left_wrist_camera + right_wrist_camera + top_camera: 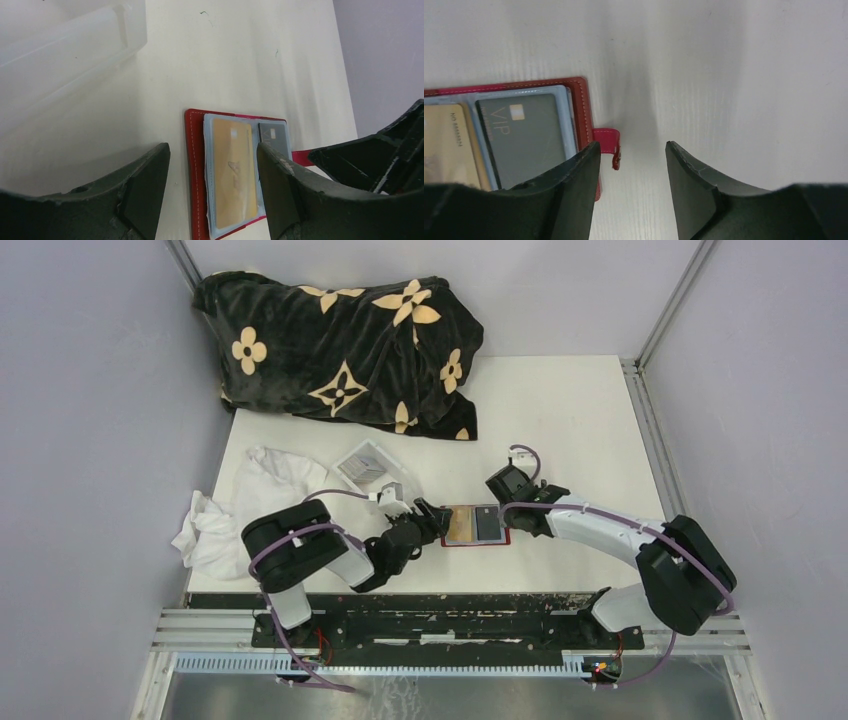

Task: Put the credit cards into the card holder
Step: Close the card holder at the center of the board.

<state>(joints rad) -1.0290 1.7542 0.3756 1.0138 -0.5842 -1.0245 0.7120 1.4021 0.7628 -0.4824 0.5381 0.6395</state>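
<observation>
White table (570, 420), with the red card holder (194, 165) lying open on it, a gold card (232, 172) and a grey card (521, 135) sleeved inside; left gripper (212, 160) and right gripper (633, 150) flank it, both spread, pinching nothing.

card holder (585, 100) cut off at 9 o'clock edge of right wrist view, yellow-orange card (444, 145) likewise, grey card (274, 135) half hidden behind finger (287, 195) of left gripper (211, 160), clear box (65, 45) blurred at 11 o'clock

Looking three ways at once

Gazing down from high at the near edge over the whole bench (560, 410). Peering close and low from each wrist, facing inward from opposite sides, sharing the open card holder (194, 170).
</observation>
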